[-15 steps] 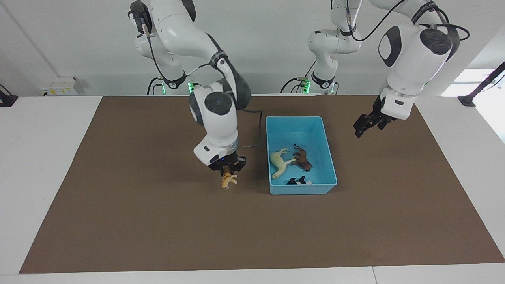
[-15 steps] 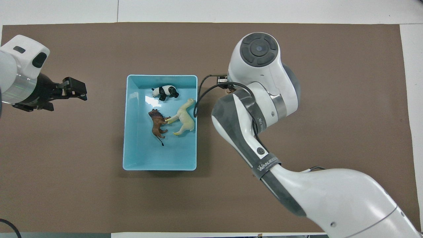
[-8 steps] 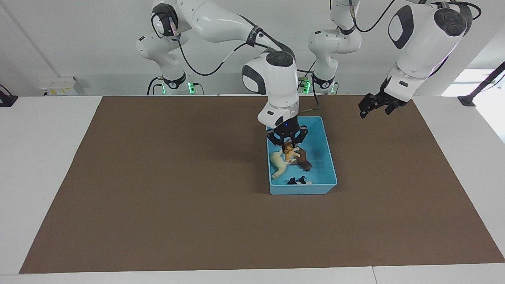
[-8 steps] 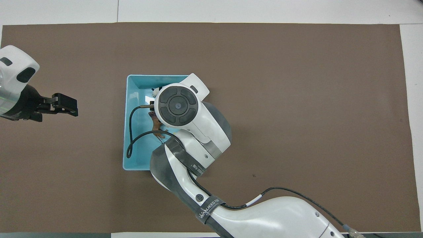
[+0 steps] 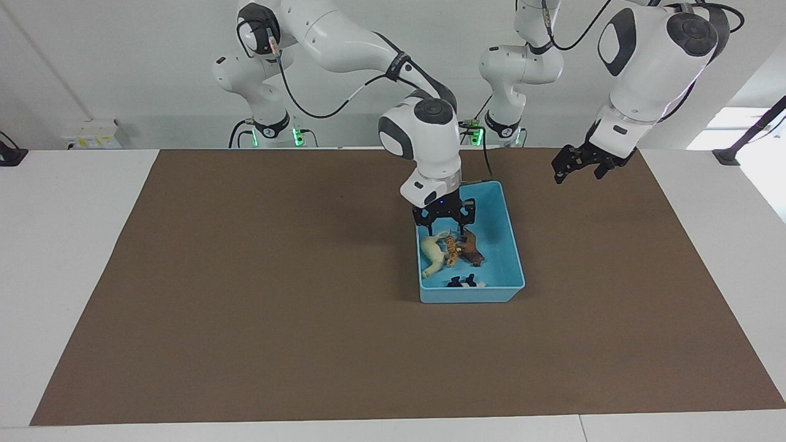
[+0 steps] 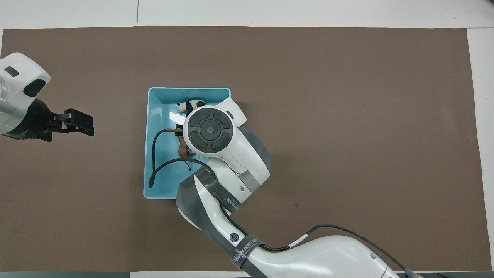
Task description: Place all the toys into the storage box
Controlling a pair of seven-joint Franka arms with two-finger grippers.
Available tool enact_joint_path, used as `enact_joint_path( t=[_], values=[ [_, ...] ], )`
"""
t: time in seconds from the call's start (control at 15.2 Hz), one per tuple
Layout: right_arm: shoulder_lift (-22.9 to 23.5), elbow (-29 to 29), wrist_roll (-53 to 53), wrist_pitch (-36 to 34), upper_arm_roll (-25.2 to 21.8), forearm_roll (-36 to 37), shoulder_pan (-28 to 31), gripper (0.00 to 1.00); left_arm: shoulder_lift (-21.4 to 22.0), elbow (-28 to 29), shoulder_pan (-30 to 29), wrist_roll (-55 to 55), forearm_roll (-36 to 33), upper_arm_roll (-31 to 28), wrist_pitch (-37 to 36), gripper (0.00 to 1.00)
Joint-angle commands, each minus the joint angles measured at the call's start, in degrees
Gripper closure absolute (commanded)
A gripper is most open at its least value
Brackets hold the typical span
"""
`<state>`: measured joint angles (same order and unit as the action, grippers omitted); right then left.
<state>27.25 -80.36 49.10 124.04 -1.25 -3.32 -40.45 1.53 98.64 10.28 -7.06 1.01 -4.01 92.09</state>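
Note:
The light blue storage box (image 5: 471, 299) stands mid-table, also in the overhead view (image 6: 148, 162). In it lie the cream-white horse (image 5: 431, 253), the orange-tan tiger (image 5: 452, 248), the dark brown lion-like animal (image 5: 471, 248) and the panda (image 5: 465, 282). My right gripper (image 5: 446, 224) hangs open and empty just above the tiger, inside the box's outline. In the overhead view the right wrist hides the tiger and horse; the panda (image 6: 189, 105) and part of the lion (image 6: 181, 146) show. My left gripper (image 5: 577, 177) waits open in the air over the mat toward the left arm's end (image 6: 92, 125).
A brown mat (image 5: 245, 307) covers most of the white table (image 5: 61, 245). The right arm (image 6: 231, 181) reaches over the box's corner nearest the robots. A black cable (image 6: 154, 154) from its wrist loops over the box.
My right gripper carried the tiger from over the mat to over the box, opened, and the tiger dropped between the horse and the lion. The left gripper rose slightly.

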Motion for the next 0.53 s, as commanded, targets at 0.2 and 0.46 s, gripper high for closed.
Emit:
enact_joint_path(
  t=[0.2, 0.46],
  values=[
    [-7.56, -1.65, -18.13, -3.71, 0.11, 0.07, 15.82, 0.00, -3.72, -3.71, -1.13, 3.01, -1.96, 2.06, -4.89, 0.00],
    [-8.88, -2.08, -38.41, -10.12, 0.11, 0.07, 28.82, 0.00, -2.68, -3.37, -3.33, 3.19, -2.59, 4.27, -4.99, 0.00]
  ],
)
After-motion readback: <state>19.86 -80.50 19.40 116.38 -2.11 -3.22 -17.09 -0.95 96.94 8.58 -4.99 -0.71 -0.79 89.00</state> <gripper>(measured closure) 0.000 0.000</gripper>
